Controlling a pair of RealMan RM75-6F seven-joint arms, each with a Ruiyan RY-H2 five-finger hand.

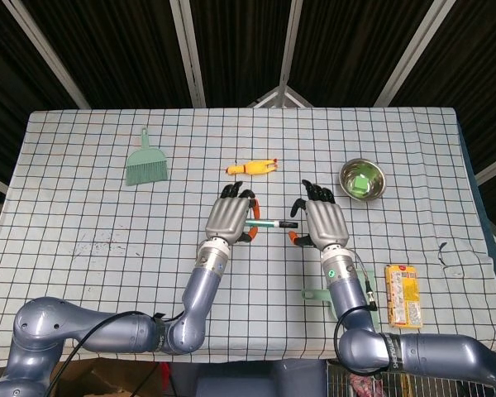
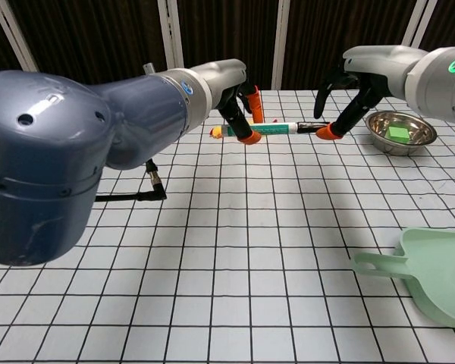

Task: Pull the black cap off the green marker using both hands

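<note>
Surface (image 1: 83,248): a grid-patterned cloth is spread to all four edges; dark curtain and slanted rails are seen beyond the far edge.
Open room: wide bare cloth lies to the left of and in front of the hands; the middle is held by the two hands alone.
Green marker (image 2: 271,128): held level above the surface between the two hands, its black cap (image 2: 307,127) pointing toward the right hand.
Left hand (image 1: 229,217): the marker's body is gripped, orange-tipped fingers (image 2: 248,137) closed around it.
Right hand (image 1: 325,224): its fingers (image 2: 327,132) are curled at the cap end; whether the cap is actually pinched cannot be told.
Far side: a yellow rubber chicken (image 1: 251,168) lies just beyond the hands, a green brush (image 1: 145,160) well to the left.
Right side: a steel bowl (image 1: 363,179) holding a green block stands near the right hand; a green dustpan (image 2: 432,273) and a snack packet (image 1: 403,294) lie near the front edge.
</note>
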